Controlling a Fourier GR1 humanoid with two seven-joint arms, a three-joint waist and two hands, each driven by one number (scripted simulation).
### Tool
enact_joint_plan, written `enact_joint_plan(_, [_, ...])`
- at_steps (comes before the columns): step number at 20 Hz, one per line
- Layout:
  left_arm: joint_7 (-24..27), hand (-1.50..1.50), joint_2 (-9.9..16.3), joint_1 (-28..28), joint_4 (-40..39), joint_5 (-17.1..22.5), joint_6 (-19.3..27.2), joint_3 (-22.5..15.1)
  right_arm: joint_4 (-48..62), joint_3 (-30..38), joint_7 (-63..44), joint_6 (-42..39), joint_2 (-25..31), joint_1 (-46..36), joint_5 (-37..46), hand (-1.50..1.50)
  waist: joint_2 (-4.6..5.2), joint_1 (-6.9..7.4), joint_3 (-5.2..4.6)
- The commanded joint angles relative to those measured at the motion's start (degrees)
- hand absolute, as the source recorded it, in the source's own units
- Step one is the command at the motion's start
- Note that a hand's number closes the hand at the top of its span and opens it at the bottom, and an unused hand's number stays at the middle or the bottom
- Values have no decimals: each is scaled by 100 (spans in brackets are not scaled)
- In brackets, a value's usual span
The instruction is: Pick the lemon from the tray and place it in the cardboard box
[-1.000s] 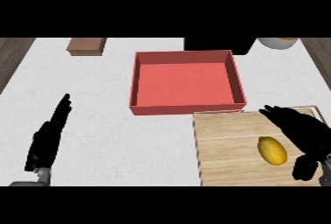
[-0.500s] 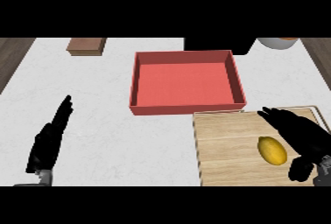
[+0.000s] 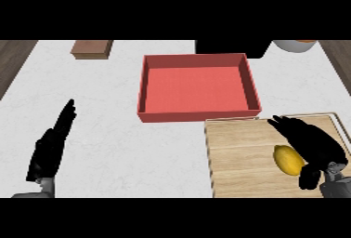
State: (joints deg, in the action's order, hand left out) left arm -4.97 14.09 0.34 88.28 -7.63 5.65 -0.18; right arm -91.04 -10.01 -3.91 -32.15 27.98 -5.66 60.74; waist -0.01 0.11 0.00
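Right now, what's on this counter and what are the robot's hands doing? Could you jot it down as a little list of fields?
lemon: lying on the wooden tray, not lifted
wooden tray: at the lower right of the counter
red box: open-topped, nothing visible inside, just behind the tray
right robot hand: open, right beside the lemon, fingers over the tray
left robot hand: open, resting at the lower left, holding nothing
brown block: far left corner
bowl: far right edge, only partly in view

A yellow lemon (image 3: 289, 159) lies on a pale wood-grained tray (image 3: 240, 158) beside a red box (image 3: 198, 88).
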Motion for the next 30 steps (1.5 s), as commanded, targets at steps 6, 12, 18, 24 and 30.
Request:
enact_joint_plan(6, [-360,0,5,-40,382,-68,-290,265,295,235,302,-155,-149,-47,312,150,-3,-6,0])
enact_joint_plan(12, [-48,0,-339,76,135,-359,-45,0,435,164,815,1219,40,22,844,150,1,-5,2])
enact_joint_plan(18, [62,0,-223,-235,-12,-255,-339,-31,1895,425,2157,1294,196,-1817,340,150,142,457,19])
enact_joint_plan(24, [69,0,-262,-478,26,-201,-431,-112,2965,679,3791,1727,554,-2596,-112,150,316,848,51])
enact_joint_plan(30, [77,0,-295,-502,-79,-251,-444,-175,4291,1096,4771,2205,774,-3650,-294,150,297,816,37])
